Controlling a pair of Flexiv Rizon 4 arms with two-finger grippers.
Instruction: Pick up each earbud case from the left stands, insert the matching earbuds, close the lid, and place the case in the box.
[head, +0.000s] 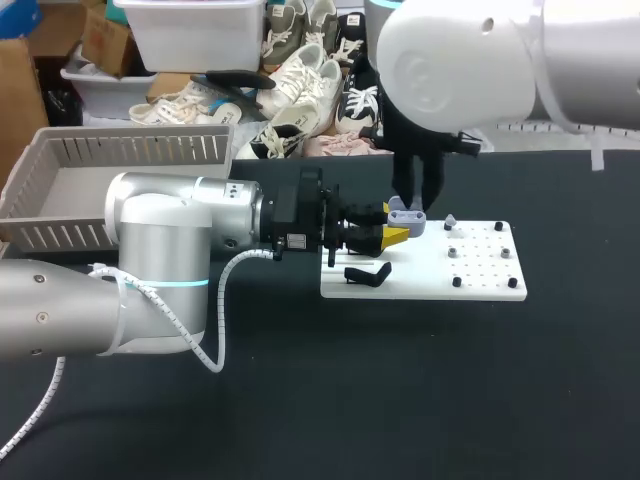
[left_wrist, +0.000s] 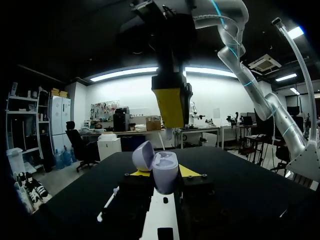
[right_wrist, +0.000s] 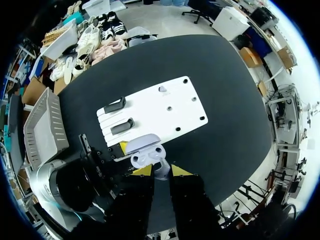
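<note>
Item: earbud case (left_wrist: 162, 172), lavender, lid hinged open. It is held above the white board (head: 480, 285), with our left gripper (left_wrist: 163, 173) pinching its lower shell from both sides. We judge it light, hard, smooth and slippery, so we grip the body, never the lid. Our right gripper (right_wrist: 161, 171), just over the case, nips a small pale earbud (right_wrist: 161, 167). Case wells: they look empty to us. Grey box (head: 130, 150), at the table's left: no case shows inside.
</note>
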